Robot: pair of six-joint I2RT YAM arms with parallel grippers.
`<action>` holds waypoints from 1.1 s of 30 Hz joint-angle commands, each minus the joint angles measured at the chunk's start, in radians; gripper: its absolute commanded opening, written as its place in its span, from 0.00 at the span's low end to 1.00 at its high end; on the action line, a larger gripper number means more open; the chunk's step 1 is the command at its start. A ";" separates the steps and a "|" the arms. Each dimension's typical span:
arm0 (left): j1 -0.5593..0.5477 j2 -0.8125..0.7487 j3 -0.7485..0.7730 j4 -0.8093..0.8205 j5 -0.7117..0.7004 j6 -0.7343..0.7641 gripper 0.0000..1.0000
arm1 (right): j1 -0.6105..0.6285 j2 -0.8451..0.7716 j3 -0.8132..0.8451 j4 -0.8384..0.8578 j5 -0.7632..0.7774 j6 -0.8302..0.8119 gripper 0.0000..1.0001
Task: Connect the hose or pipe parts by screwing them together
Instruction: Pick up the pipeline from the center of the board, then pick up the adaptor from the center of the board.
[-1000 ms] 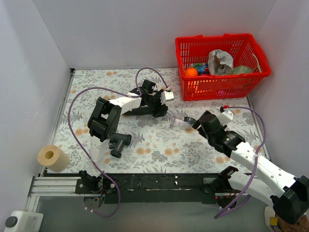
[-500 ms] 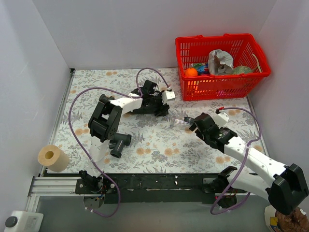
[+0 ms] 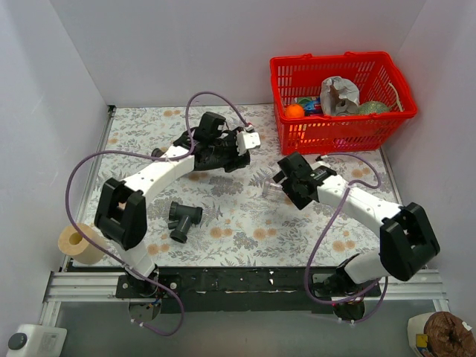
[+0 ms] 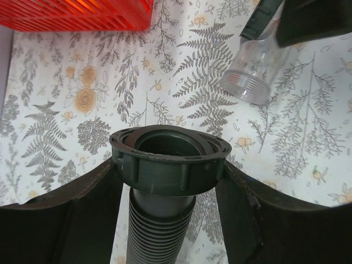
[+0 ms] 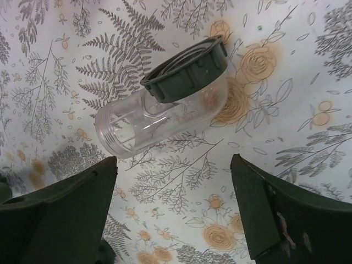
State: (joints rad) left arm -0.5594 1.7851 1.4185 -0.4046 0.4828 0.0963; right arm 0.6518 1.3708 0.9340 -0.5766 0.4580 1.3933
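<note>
Through the overhead camera I see a desk [image 3: 245,238] covered in a grey fern-and-flower cloth, boxed in by plain white walls [image 3: 186,52]. A roll of paper [image 3: 74,242] sits at the near left corner. To its right, toward the near edge and left of the middle, the dark grey T-shaped fitting [image 3: 183,216] lies alone, well apart from both arms. Further back, around the middle of the far edge, the left gripper [image 4: 169,165] is clamped on the black ribbed hose [image 4: 159,231]. From above, the arm hides most of that hose. The left wrist camera shows the fingers [image 4: 82,203] pressed against both sides of its notched collar, the round opening facing the lens and the ribs running down beneath. Right of that, about mid-desk, a clear threaded tube [image 5: 165,96] with a grey collar lies on its side on the cloth. The overhead view gives it only as a pale smudge under the right gripper [image 5: 173,159] — the right wrist camera shows it plainly, with the jaws spread wide to either side and touching nothing. A red basket [image 3: 338,126] of oddments stands at the far right corner.
</note>
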 commanded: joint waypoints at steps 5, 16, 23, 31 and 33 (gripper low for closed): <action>-0.005 -0.193 -0.113 -0.039 -0.039 0.010 0.00 | -0.003 0.132 0.112 -0.106 -0.062 0.191 0.90; -0.004 -0.303 -0.141 -0.092 -0.026 0.006 0.00 | -0.001 0.215 0.158 -0.158 0.011 0.292 0.85; -0.005 -0.358 -0.204 -0.120 -0.019 0.017 0.00 | -0.003 0.223 0.200 -0.163 0.050 0.328 0.84; -0.004 -0.380 -0.216 -0.125 -0.006 0.013 0.00 | -0.023 0.321 0.288 -0.281 0.061 0.369 0.86; -0.002 -0.383 -0.220 -0.125 -0.004 0.016 0.00 | -0.024 0.344 0.296 -0.282 0.054 0.372 0.86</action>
State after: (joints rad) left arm -0.5606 1.4601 1.2018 -0.5278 0.4576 0.1005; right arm 0.6388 1.6733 1.1740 -0.7723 0.4736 1.7119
